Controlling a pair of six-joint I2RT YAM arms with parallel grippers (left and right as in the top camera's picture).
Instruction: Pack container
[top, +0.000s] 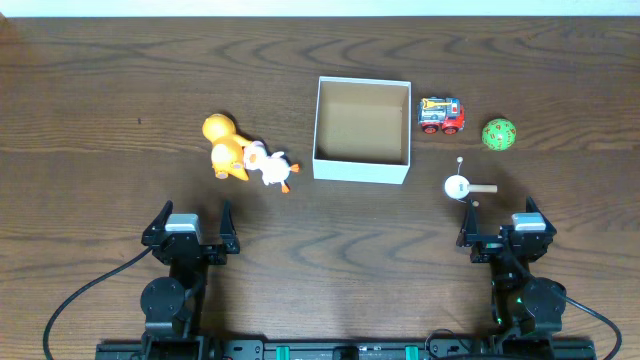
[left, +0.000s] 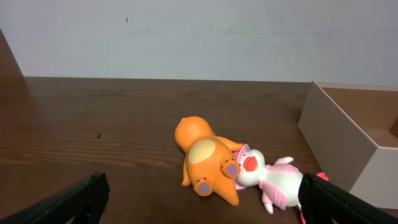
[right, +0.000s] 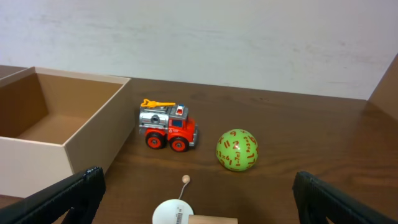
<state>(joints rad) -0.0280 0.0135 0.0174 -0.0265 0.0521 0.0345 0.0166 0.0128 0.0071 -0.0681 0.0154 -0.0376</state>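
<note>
Box (top: 362, 172) sits mid-table, slightly toward the far edge, open side up and empty, so nothing is packed yet. Toys are split to either side of it, likely so each arm works its own share. Toward the left edge: orange toy (top: 224, 148) and white toy (top: 268, 167), touching. Toward the right edge: truck (top: 441, 115) just beside its right wall, ball (top: 499, 134) further out, disc with wooden handle (top: 458, 186) nearer the front edge, just ahead of right gripper (top: 499, 212). Left gripper (top: 192, 212) and right gripper are both at the front edge, fingers spread wide, holding nothing. Looks like the start state, first pick pending.
</note>
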